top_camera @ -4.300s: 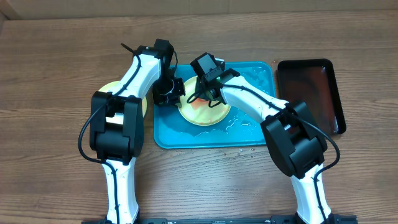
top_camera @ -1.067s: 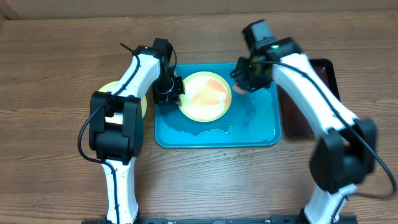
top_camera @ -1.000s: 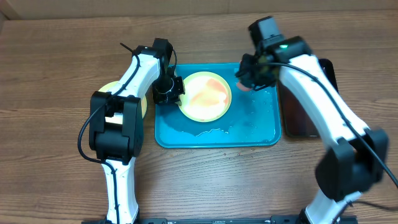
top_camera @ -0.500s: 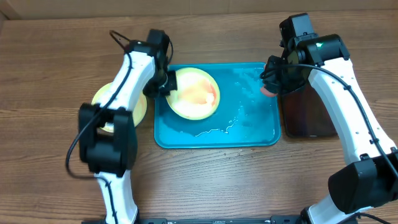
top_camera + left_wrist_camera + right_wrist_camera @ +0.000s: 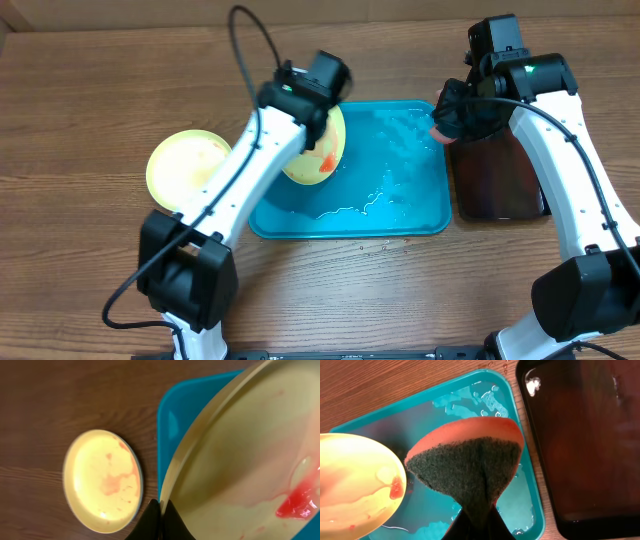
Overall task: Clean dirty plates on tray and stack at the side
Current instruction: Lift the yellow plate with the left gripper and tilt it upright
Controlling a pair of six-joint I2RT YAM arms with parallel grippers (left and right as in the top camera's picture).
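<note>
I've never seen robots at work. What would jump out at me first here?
Most striking is the pale yellow plate, pinched at its rim by the left gripper and tilted steeply over the wet turquoise tray, with a red sauce streak on it. Further right, the right gripper squeezes an orange sponge with a dark scouring face, near the edge between that tray and a black tray.

Bright, even light; glare glints off the wet tray [image 5: 410,170].

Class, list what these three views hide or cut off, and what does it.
Held plate: left wrist view, cut by top and right edges.
Right pincer: right wrist view, fingertips buried in the sponge.
Black tray: overhead, far end under the right arm.
</note>
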